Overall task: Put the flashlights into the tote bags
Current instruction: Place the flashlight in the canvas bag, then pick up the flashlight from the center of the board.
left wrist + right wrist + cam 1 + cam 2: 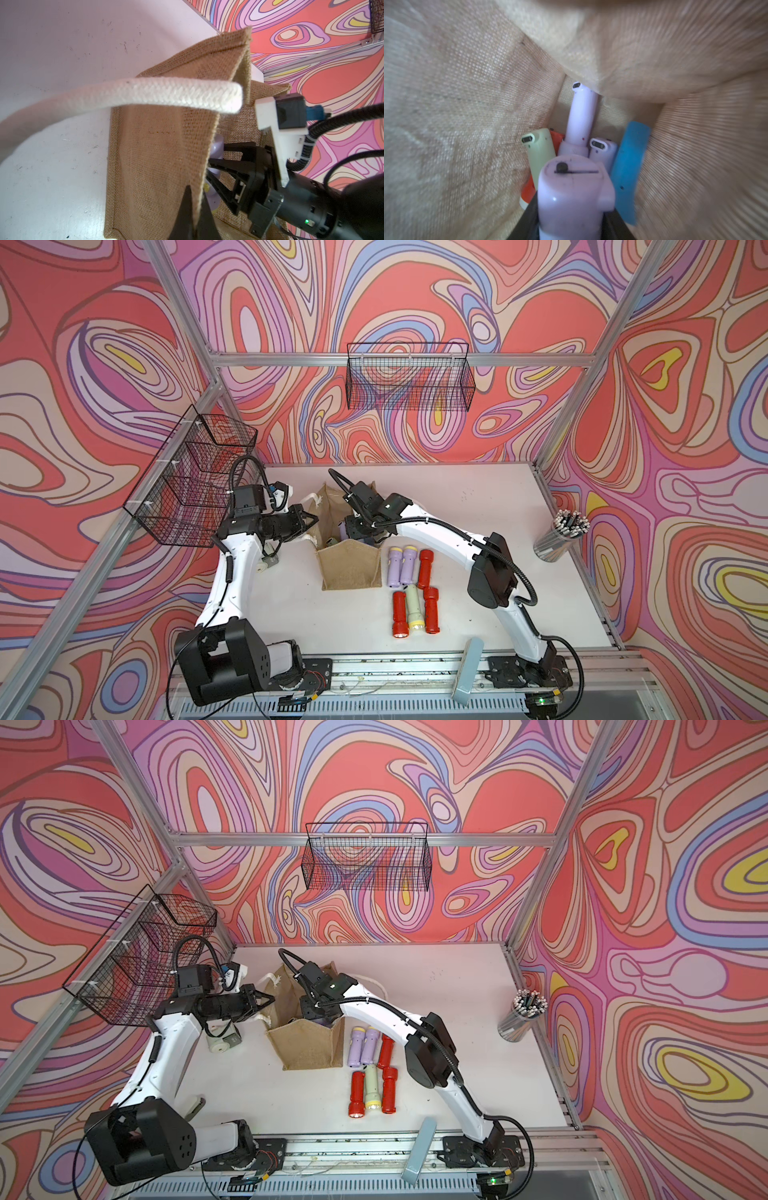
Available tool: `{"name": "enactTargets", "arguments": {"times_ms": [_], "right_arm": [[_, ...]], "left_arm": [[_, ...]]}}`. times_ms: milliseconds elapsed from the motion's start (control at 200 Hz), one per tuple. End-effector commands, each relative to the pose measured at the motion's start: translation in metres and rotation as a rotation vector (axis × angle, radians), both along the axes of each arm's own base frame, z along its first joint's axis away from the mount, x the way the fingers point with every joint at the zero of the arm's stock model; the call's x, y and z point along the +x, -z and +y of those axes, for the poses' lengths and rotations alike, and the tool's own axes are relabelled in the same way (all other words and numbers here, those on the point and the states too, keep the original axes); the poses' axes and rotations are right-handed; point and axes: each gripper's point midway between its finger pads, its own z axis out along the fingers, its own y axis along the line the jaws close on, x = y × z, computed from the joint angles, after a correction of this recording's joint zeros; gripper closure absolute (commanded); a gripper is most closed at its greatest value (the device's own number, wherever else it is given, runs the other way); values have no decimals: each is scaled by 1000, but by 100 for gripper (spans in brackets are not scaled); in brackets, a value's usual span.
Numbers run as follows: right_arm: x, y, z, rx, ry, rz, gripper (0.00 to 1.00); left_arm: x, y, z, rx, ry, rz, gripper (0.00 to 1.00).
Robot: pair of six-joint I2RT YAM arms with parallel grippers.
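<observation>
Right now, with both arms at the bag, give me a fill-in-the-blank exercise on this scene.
1. The left gripper is shut on the tote bag's burlap wall, not on its white rope ___.
2. The right gripper holds a ___ flashlight inside the bag.
3. Beside the bag, ___ red flashlights lie on the table.
Missing words: handle; lilac; three.

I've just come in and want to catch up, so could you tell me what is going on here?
The left gripper has its jaws pinched shut on the rim of the burlap tote bag, holding it open. The right gripper reaches inside, jaws clamped on a lilac flashlight above other flashlights already in the bag. Six loose flashlights lie on the table beside it.
</observation>
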Motion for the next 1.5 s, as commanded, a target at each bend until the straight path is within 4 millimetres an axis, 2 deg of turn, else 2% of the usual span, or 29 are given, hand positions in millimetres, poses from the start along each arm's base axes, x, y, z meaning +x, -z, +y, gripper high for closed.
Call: {"name": "enactTargets", "arguments": {"times_ms": [0, 135, 341, 446, 546, 601, 691, 761, 821, 931, 996, 1232, 1382, 1497], "right_arm": [[-5, 23, 9, 30, 13, 99, 100], [-8, 38, -2, -31, 44, 121, 100], [-11, 60, -43, -229, 89, 96, 97], [-8, 62, -56, -303, 87, 62, 95], [-6, 60, -58, -327, 70, 38, 91], [-6, 59, -57, -326, 61, 34, 86], [-7, 60, -51, -304, 40, 41, 67], [-8, 60, -47, -293, 25, 49, 48], [-9, 56, -42, -286, 5, 44, 45], [-8, 36, -35, -248, -19, 17, 42], [-7, 23, -32, -231, -28, -1, 35], [-11, -24, -29, -153, -64, -52, 27], [-13, -58, -27, -80, -69, -100, 27], [-12, -88, -33, -53, -66, -160, 27]], "left_arm": [[-3, -2, -4, -18, 13, 12, 100], [-4, -2, -4, -14, 14, 9, 100], [-3, -2, -2, -3, 4, 8, 100], [-2, -2, -1, 2, -5, 12, 100], [-2, -1, 0, 3, -11, 15, 100], [-2, -1, 1, 5, -14, 16, 100], [-3, -2, 1, 7, -16, 14, 100], [-2, -2, 1, 8, -18, 15, 100], [-2, -2, 1, 5, -18, 17, 100], [-3, -2, 0, 0, -16, 16, 100], [-3, -2, 0, 1, -12, 13, 100], [-6, 1, 0, 13, -9, 18, 100], [-5, -1, -1, 1, -8, 11, 100], [-6, -1, -2, -3, -6, 11, 100]]}}
